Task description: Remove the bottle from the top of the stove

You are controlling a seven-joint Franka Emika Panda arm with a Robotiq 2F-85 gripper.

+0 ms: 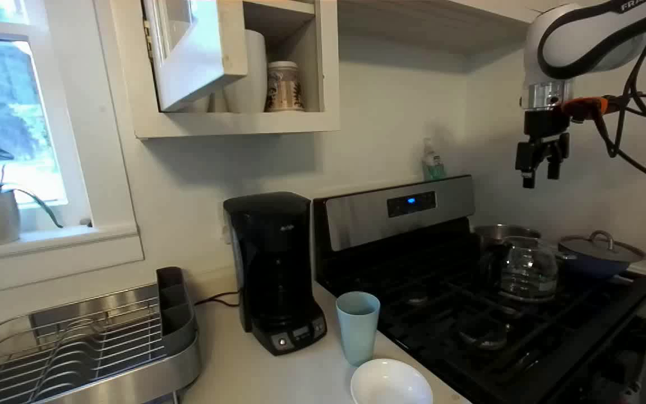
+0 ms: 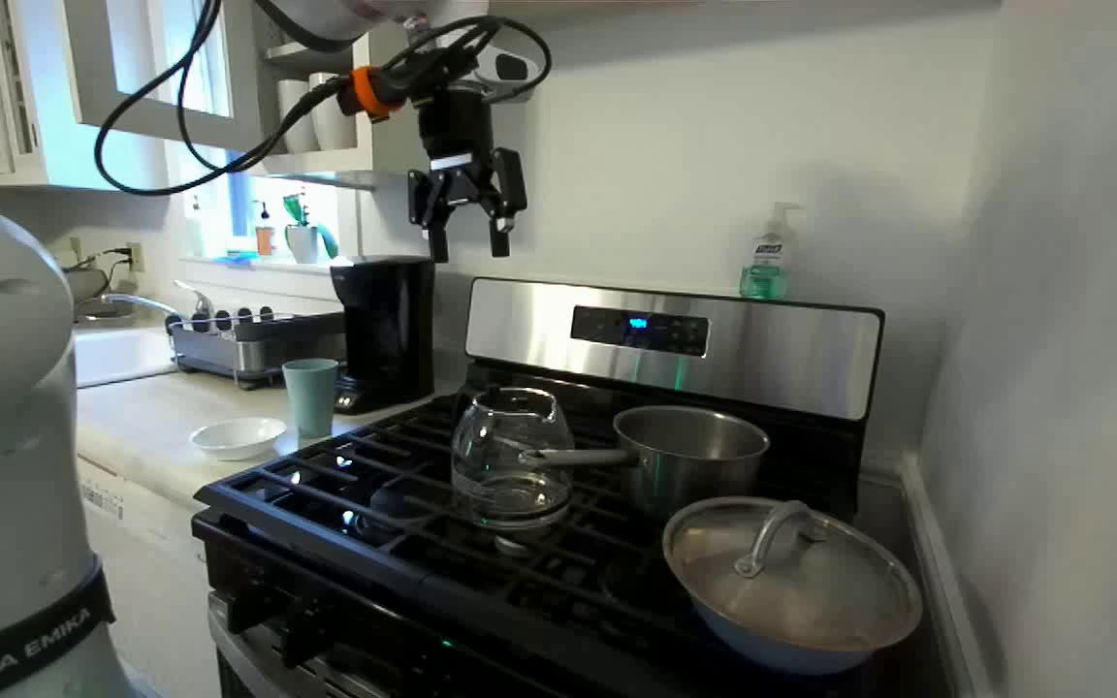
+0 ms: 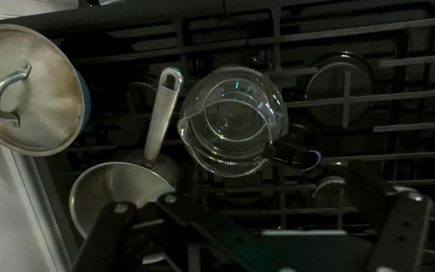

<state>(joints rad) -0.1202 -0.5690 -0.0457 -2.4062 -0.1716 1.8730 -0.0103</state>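
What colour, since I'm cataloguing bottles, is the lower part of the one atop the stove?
Bluish green; the bottle shows best in an exterior view.

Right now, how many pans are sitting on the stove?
2. An open steel saucepan is at the back of the stove, and a blue pan with a lid is in front of it, nearer the side wall. No third pan shows in any view.

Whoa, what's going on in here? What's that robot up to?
A robot arm hangs over the stove, its jaws open with nothing between them. Its job is to take away the bottle, the one that's green near the bottom. That stands up on the stove's back panel, and the jaws aren't touching it. A glass pot, a saucepan and a lidded pan sit lower down, on the cooking part.
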